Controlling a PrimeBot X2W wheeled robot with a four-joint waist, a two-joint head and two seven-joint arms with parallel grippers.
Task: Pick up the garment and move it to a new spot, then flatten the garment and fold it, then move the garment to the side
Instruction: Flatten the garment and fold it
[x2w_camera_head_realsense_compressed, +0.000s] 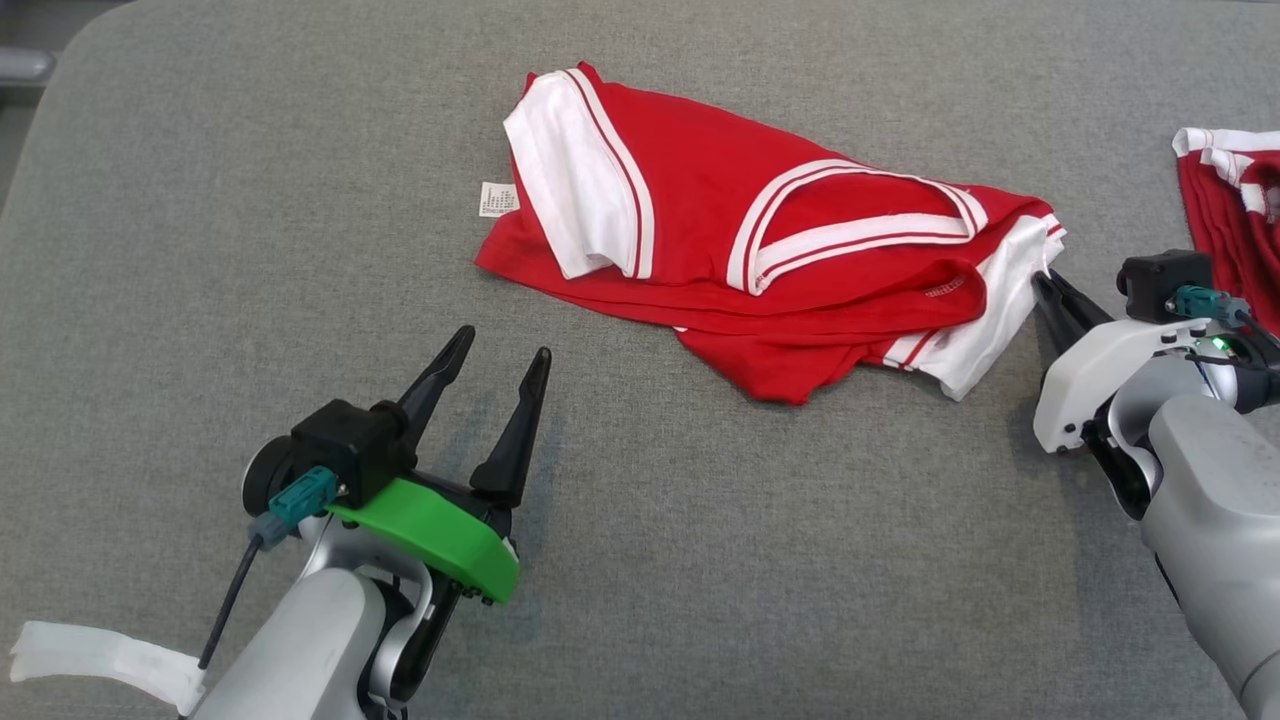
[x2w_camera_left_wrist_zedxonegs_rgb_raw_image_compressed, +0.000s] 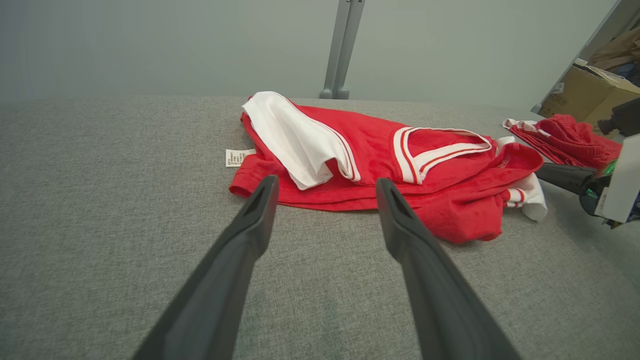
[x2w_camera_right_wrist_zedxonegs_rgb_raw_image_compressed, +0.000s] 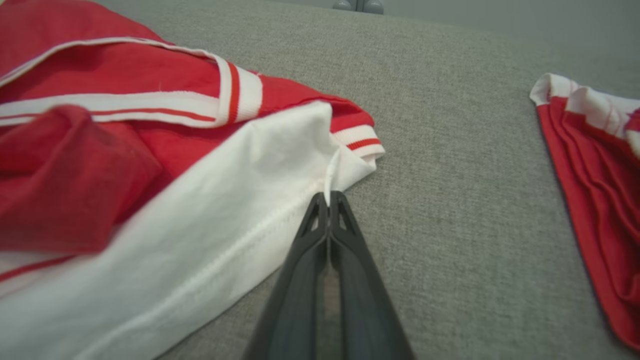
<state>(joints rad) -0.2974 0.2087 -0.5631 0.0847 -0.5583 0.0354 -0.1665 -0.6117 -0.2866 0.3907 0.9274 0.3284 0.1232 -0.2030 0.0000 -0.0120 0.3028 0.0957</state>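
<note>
The garment (x2w_camera_head_realsense_compressed: 760, 260) is a red shirt with white sleeves and striped trim, lying crumpled on the grey padded surface (x2w_camera_head_realsense_compressed: 250, 250). It also shows in the left wrist view (x2w_camera_left_wrist_zedxonegs_rgb_raw_image_compressed: 380, 165) and in the right wrist view (x2w_camera_right_wrist_zedxonegs_rgb_raw_image_compressed: 150, 175). My right gripper (x2w_camera_head_realsense_compressed: 1045, 285) sits at the garment's right end, its fingers shut on the edge of the white sleeve (x2w_camera_right_wrist_zedxonegs_rgb_raw_image_compressed: 280, 175). The pinched fold rises between the tips of the right gripper (x2w_camera_right_wrist_zedxonegs_rgb_raw_image_compressed: 327, 199). My left gripper (x2w_camera_head_realsense_compressed: 500, 365) stands open on the near left, a short way from the garment's front edge, empty (x2w_camera_left_wrist_zedxonegs_rgb_raw_image_compressed: 325, 185).
A second red and white garment (x2w_camera_head_realsense_compressed: 1235, 215) lies bunched at the far right edge of the surface. A white care label (x2w_camera_head_realsense_compressed: 498, 198) sticks out at the shirt's left. A cardboard box (x2w_camera_left_wrist_zedxonegs_rgb_raw_image_compressed: 585, 92) and a grey post (x2w_camera_left_wrist_zedxonegs_rgb_raw_image_compressed: 342, 47) stand beyond the surface.
</note>
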